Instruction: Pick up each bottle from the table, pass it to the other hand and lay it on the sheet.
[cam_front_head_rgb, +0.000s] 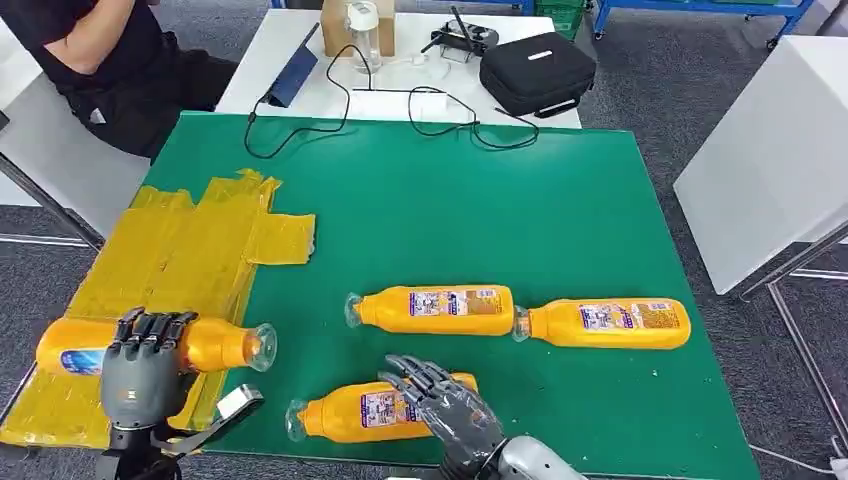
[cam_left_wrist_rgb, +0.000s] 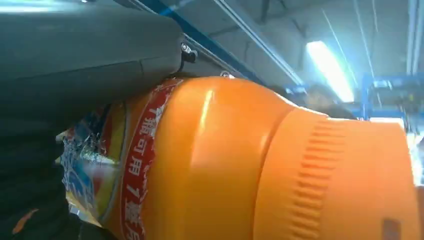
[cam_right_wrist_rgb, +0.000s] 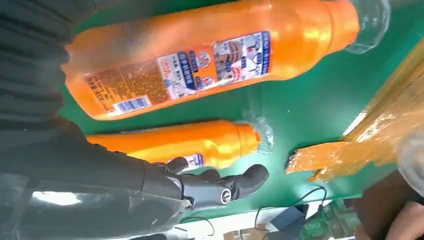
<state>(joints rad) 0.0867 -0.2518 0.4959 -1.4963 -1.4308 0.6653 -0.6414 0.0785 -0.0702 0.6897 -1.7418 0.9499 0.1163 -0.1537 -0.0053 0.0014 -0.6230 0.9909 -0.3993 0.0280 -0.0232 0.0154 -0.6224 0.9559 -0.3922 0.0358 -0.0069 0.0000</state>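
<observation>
The left robot hand (cam_front_head_rgb: 143, 362) is gripping a bottle (cam_front_head_rgb: 215, 345) over the yellow sheet (cam_front_head_rgb: 185, 250); the right robot hand (cam_front_head_rgb: 445, 405), fingers apparently spread, is hovering above another bottle (cam_front_head_rgb: 345, 412).

Green-topped table (cam_front_head_rgb: 520, 200) in the middle, grey carpet floor (cam_front_head_rgb: 640, 70) all around. White table (cam_front_head_rgb: 300, 85) butted against its far edge: black zip case (cam_front_head_rgb: 537, 72), cardboard box (cam_front_head_rgb: 340, 25), clear bottle (cam_front_head_rgb: 363, 30), black controller (cam_front_head_rgb: 460, 38), dark tablet (cam_front_head_rgb: 293, 75), black cables (cam_front_head_rgb: 440, 115) trailing onto the green. Another white table (cam_front_head_rgb: 770, 150) off to the right. Blue-framed rack (cam_front_head_rgb: 700, 8) at the back. Person in black seated far left (cam_front_head_rgb: 100, 60). Ceiling strip light (cam_left_wrist_rgb: 327, 67) on.
</observation>
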